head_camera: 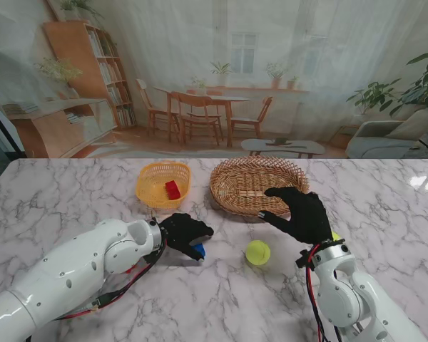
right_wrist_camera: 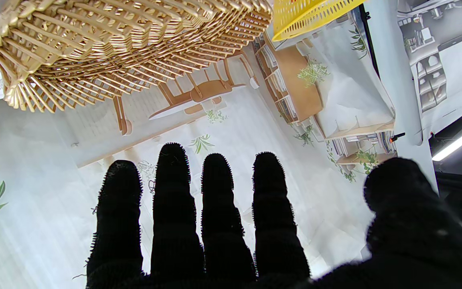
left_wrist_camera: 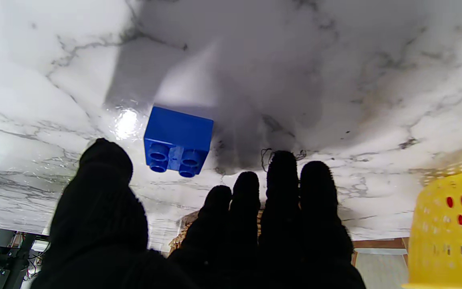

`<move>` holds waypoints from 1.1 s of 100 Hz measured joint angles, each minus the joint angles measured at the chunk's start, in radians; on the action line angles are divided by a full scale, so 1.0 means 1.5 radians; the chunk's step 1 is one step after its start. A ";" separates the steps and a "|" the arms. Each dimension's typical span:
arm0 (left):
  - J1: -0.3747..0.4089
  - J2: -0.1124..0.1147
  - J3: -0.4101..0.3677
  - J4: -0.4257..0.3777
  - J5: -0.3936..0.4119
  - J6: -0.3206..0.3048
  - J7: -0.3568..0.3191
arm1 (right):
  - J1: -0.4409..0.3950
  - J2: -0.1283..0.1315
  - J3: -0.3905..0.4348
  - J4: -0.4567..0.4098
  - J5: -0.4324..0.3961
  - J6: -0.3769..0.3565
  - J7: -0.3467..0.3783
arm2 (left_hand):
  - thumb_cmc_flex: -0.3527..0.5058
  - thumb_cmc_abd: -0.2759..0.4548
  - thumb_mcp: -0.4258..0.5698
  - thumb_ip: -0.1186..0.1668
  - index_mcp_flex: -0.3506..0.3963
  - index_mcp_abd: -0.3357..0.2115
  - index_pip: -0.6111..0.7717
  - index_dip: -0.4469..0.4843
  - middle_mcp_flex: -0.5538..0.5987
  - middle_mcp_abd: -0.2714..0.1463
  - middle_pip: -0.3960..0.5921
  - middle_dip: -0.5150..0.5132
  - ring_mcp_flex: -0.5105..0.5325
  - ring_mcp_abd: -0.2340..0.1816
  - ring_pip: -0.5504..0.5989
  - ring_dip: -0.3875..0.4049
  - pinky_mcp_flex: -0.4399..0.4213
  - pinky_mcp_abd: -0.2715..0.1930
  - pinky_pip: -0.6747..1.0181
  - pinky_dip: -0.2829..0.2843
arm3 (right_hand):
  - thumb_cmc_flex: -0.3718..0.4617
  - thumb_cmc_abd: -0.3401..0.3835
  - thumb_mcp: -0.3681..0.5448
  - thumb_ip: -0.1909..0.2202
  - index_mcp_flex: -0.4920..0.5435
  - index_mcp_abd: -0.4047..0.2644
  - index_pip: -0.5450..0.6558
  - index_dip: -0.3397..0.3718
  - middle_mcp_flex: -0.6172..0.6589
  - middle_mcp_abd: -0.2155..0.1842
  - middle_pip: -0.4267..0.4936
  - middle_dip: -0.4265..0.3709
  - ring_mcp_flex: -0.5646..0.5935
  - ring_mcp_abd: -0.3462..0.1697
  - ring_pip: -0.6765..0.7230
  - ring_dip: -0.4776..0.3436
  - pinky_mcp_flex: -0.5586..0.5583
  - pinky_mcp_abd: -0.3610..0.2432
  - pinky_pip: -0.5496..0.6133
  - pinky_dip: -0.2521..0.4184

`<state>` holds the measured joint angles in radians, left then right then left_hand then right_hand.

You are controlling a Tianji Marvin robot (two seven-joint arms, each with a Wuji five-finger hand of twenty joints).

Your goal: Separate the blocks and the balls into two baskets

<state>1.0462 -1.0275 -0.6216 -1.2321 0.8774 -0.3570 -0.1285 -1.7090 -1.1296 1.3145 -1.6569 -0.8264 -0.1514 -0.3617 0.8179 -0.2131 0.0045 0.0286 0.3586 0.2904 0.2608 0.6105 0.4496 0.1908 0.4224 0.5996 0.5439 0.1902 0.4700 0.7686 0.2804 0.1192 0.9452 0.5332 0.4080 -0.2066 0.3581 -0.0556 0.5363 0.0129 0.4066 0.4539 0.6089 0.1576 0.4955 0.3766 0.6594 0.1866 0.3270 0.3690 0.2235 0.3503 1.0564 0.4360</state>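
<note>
A blue block (head_camera: 198, 250) (left_wrist_camera: 177, 141) lies on the marble table between the thumb and fingers of my left hand (head_camera: 185, 233) (left_wrist_camera: 199, 224), which is open with thumb and fingers apart and not touching it. A yellow-green ball (head_camera: 257, 252) rests on the table between my hands. My right hand (head_camera: 299, 211) (right_wrist_camera: 231, 224) hovers open near the front right rim of the wicker basket (head_camera: 257, 187) (right_wrist_camera: 126, 48). The yellow plastic basket (head_camera: 163, 184) (left_wrist_camera: 451, 224) (right_wrist_camera: 311, 14) holds a red block (head_camera: 172, 189). A second ball's edge (head_camera: 335, 236) peeks out behind my right wrist.
The two baskets stand side by side at the back of the marble table (head_camera: 71, 199), the yellow one to the left. Red and black cables (head_camera: 121, 288) hang under my left forearm.
</note>
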 measured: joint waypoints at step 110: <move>-0.043 -0.005 0.060 0.019 -0.024 0.003 -0.007 | 0.000 0.000 0.002 0.002 0.000 -0.002 -0.001 | 0.216 -0.080 0.152 0.009 0.000 -0.039 0.133 0.018 0.030 0.001 -0.031 0.327 0.084 -0.037 0.115 0.211 0.098 -0.019 0.085 0.018 | 0.000 0.000 0.000 0.000 0.000 0.000 0.000 0.000 0.000 0.000 0.000 0.000 0.000 0.000 0.000 0.000 0.000 0.000 0.000 0.000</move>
<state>0.9814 -1.0350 -0.5315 -1.2030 0.8408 -0.3531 -0.1384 -1.7091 -1.1296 1.3175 -1.6542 -0.8268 -0.1543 -0.3634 1.1425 -0.3327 0.2327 0.0428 0.3585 0.2317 0.4607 0.6376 0.4939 0.1928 0.3765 1.0899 0.6696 0.1341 0.6427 1.0848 0.4268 0.0904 1.0732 0.5607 0.4080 -0.2067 0.3581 -0.0556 0.5363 0.0129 0.4066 0.4538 0.6092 0.1576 0.4953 0.3766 0.6594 0.1866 0.3270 0.3690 0.2231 0.3504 1.0564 0.4360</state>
